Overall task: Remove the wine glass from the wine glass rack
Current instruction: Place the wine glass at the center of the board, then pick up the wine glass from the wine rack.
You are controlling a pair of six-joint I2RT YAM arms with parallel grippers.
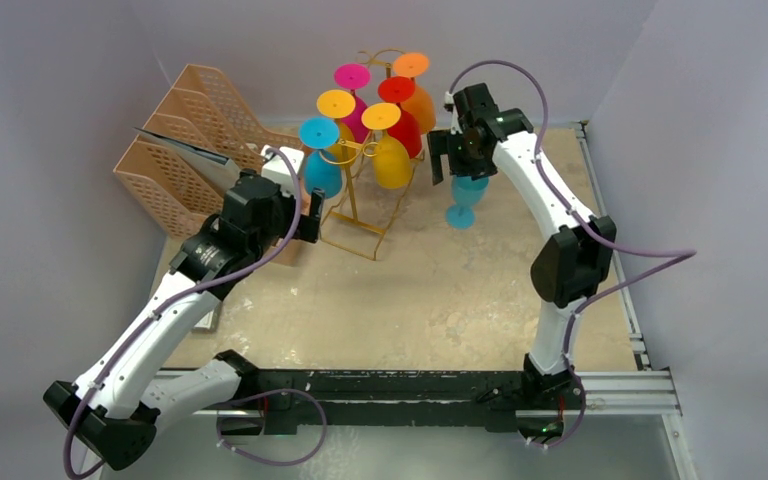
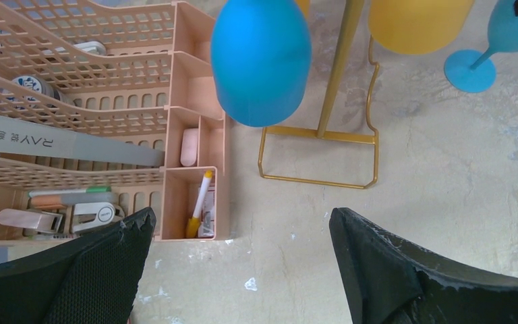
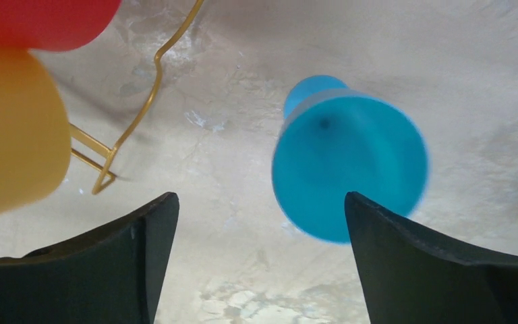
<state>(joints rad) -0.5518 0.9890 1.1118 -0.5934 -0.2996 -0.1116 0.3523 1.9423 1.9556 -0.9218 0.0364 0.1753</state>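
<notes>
The gold wire wine glass rack stands at the back centre with several coloured glasses hanging upside down on it. A blue wine glass is off the rack, base on the table to its right. It looks blurred in the right wrist view. My right gripper is open just above it, fingers apart and holding nothing. My left gripper is open and empty, high beside the rack, with a hanging blue glass ahead of it.
A peach lattice file organizer with pens and small items stands at the back left, close to my left gripper. Hanging yellow and red glasses are near my right gripper. Walls enclose the table on three sides.
</notes>
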